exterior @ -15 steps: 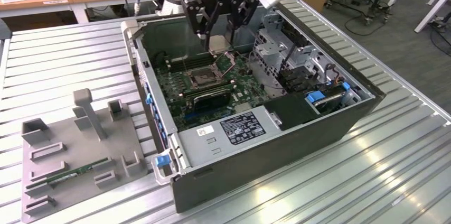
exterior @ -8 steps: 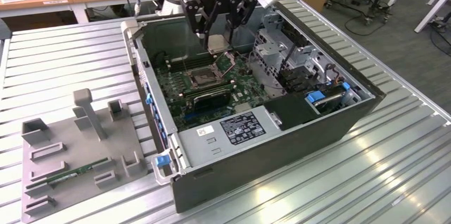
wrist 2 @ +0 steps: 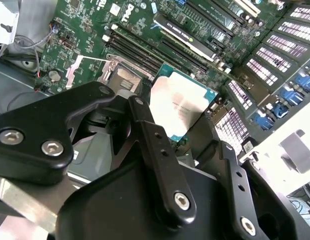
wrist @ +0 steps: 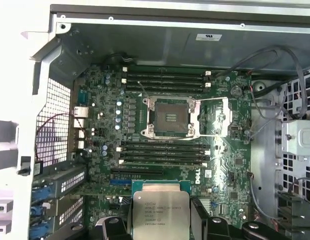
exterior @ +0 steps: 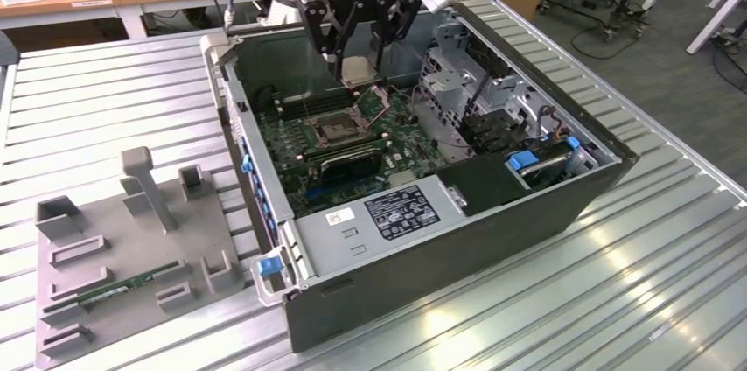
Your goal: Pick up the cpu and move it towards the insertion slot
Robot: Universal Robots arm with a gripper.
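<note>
Exterior view: cpu above open computer case.

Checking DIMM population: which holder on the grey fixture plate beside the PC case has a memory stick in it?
The low holder at the grey fixture plate's near edge: a thin green memory stick lies there. The other holders look bare.

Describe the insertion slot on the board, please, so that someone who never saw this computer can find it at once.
Look into the open computer case lying on the metal table and find the green motherboard. Near its middle, between two banks of long narrow black memory slots, sits the insertion slot. It alone is square, with a dark centre and a silvery metal frame.
</note>
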